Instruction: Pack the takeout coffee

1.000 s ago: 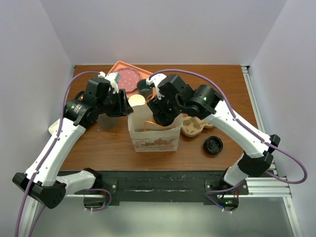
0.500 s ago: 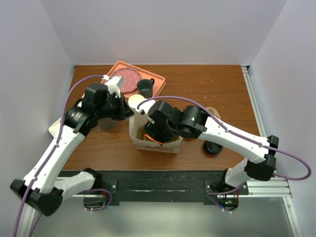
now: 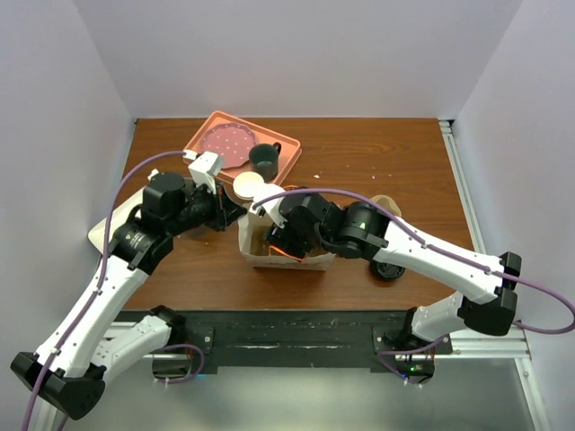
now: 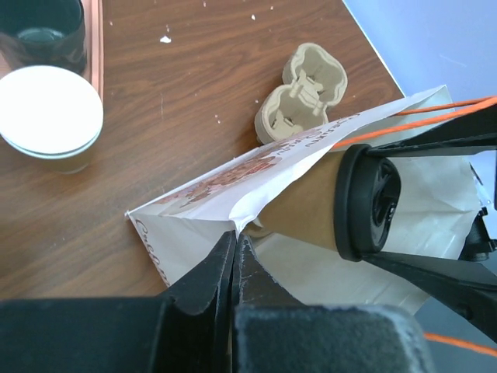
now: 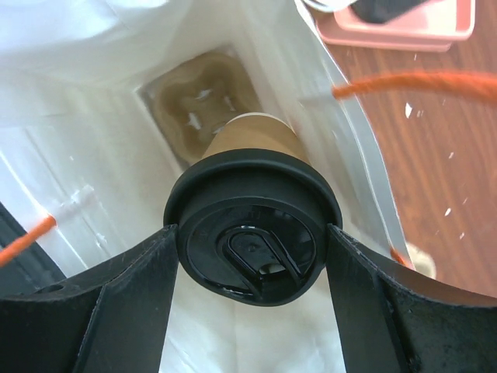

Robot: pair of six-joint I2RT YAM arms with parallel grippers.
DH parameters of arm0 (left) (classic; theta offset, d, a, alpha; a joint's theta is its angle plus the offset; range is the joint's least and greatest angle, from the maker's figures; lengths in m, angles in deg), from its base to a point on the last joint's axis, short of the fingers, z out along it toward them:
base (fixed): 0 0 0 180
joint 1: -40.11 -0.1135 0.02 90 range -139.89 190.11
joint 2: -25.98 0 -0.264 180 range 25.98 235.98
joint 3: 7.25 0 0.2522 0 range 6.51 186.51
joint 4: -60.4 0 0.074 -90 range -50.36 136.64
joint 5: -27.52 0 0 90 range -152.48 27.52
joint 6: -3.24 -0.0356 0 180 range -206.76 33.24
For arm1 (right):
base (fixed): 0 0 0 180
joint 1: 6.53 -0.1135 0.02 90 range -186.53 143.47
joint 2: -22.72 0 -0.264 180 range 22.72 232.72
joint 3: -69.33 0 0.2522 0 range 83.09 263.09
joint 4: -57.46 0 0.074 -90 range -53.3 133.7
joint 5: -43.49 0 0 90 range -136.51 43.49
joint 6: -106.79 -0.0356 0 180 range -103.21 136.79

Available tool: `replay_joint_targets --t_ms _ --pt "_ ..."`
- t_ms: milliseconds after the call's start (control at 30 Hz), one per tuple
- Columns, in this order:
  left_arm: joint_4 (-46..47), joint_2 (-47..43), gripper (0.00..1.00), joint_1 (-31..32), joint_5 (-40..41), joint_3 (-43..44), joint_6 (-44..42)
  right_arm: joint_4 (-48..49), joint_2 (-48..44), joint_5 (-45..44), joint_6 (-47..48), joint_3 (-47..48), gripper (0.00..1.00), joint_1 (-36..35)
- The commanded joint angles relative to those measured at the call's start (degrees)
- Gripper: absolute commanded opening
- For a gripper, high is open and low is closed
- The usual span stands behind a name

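left end effector (image 4: 234,260): pinched together on paper bag (image 4: 186,206) rim
right end effector (image 5: 252,245): clamped on takeout coffee (image 5: 250,225) at lid
takeout coffee: inside bag, above carrier (image 5: 198,97)
tip: lower slowly, seat base in carrier well, then release

A brown desk (image 3: 377,162) has little white crumbs on it. In the upper left sits a pink tray (image 3: 287,153) with a dark red dotted plate (image 3: 225,142) and a dark green mug (image 3: 263,162). Just below the tray stands a cup with a white lid (image 3: 249,186). A tan cup carrier (image 4: 299,97) lies near the middle. A loose black lid (image 3: 386,270) lies at the lower right.
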Motion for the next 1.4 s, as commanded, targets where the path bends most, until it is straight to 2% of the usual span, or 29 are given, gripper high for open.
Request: replay_joint_targets --t_ms 0,267,533,733,900,1200,1367 --pt "6.05 -2.16 0.00 0.24 0.70 -1.17 -3.85 3.76 -0.26 2.41 7.52 -0.01 0.29 -0.19" --pt "4.64 0.31 0.00 0.41 1.23 0.32 -4.99 6.22 -1.84 3.73 12.01 -3.17 0.28 -0.27" --pt "2.09 -0.49 0.00 0.41 3.87 3.83 -9.39 3.68 1.49 3.55 13.59 2.00 0.27 -0.19" --pt "4.03 -2.95 0.00 0.41 6.06 2.78 -10.36 4.54 2.90 -0.12 17.20 -0.27 0.24 -0.19" --pt "1.30 -2.50 0.00 0.41 4.13 4.01 -10.54 4.64 5.36 -1.46 18.08 2.89 0.24 -0.19" --pt "3.05 -6.64 0.00 0.50 1.76 -0.82 -13.17 7.36 1.59 -3.56 19.48 -6.67 0.24 -0.10" --pt "3.85 -6.64 0.00 0.41 -0.35 -2.49 -15.89 8.68 1.06 -3.65 22.11 -7.13 0.23 -0.10"
